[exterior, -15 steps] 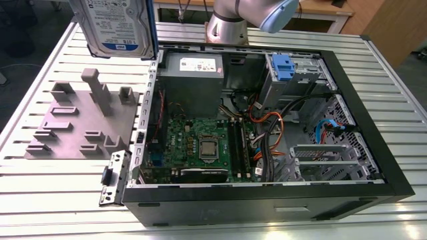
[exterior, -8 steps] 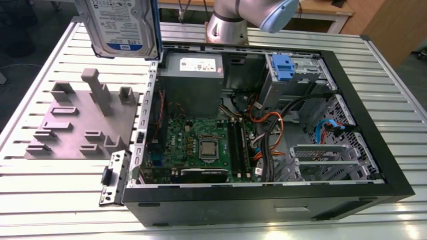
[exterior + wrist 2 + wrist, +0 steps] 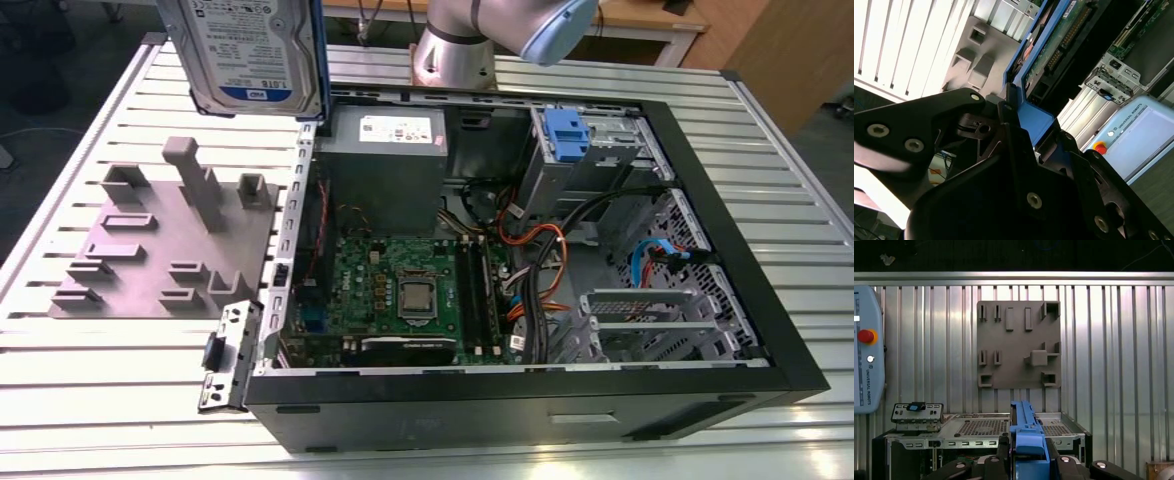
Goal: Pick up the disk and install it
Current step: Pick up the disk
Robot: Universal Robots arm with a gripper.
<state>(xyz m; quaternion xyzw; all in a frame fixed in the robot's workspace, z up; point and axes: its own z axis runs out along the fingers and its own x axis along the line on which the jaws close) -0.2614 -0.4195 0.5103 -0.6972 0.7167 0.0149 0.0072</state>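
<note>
**The disk is up in the air, held tight**

In the exterior view, the disk (image 3: 251,55) is in the upper left of the frame. It is held up in the air, and its white and blue label faces the camera. Below it, at the exterior view's left, a grey plate (image 3: 160,250) with little blocks and posts lies flat on the metal table (image 3: 80,380).

Just beside the plate, to its right, the open computer case (image 3: 534,400) lies on its side. Inside, going across, there is:

- a grey metal box (image 3: 384,160) with a white sticker
- a green board (image 3: 400,285) below the box
- a bunch of orange and black wires (image 3: 534,250) in the middle
- a small blue tab (image 3: 566,130) on a metal bay further right

The arm (image 3: 461,50) stands at the top middle of the frame, behind the case.

In the second wrist view, the gripper (image 3: 1031,120) is squeezed onto the disk. Its black fingers (image 3: 1006,107) press on the blue bracket from both sides. The green underside of the disk sticks out past them.

In the first wrist view, the blue edge of the disk sits between the same black fingers. The grey plate and the case are seen beyond it, and so is a pale blue control box (image 3: 866,370) with a red button.
</note>
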